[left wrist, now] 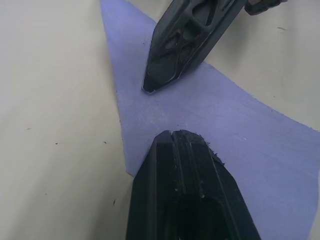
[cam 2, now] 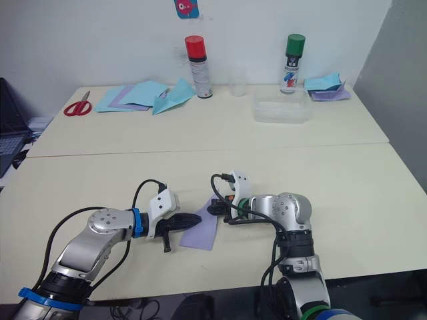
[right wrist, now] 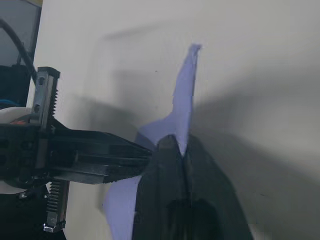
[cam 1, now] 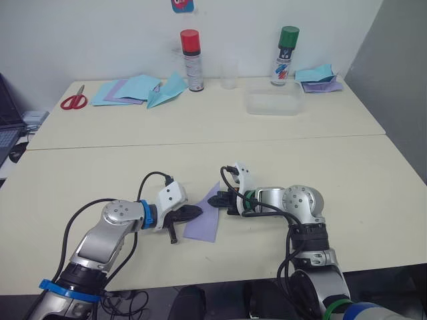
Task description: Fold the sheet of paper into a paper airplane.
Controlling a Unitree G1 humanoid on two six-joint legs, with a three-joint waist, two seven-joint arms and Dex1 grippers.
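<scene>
Left eye view puts the sheet of paper (cam 1: 204, 219) on the near half of the table (cam 1: 347, 200), between the two arms, already a narrow lavender strip with a point at its far end rather than a flat square. The left gripper (cam 1: 189, 213) lies across the sheet's left edge with its fingers pressed together, apparently pinning it flat. The right gripper (cam 1: 218, 200) meets the sheet near its far right edge; the right wrist view shows that edge standing up between its closed fingers (right wrist: 165, 160), so it is pinching the paper there. The step in hand looks like folding a flap over. To do it well, I would keep the left tip firmly down as the anchor on the fold line, carry the pinched edge across low and slowly so the thin paper does not buckle or tear, line up the edges, and only then press along the crease. Hard to read: how many layers the strip already has, where its creases run, and whether the left tip truly touches the paper or hangs just above it. The sheet's near end is cut off in both wrist views.
</scene>
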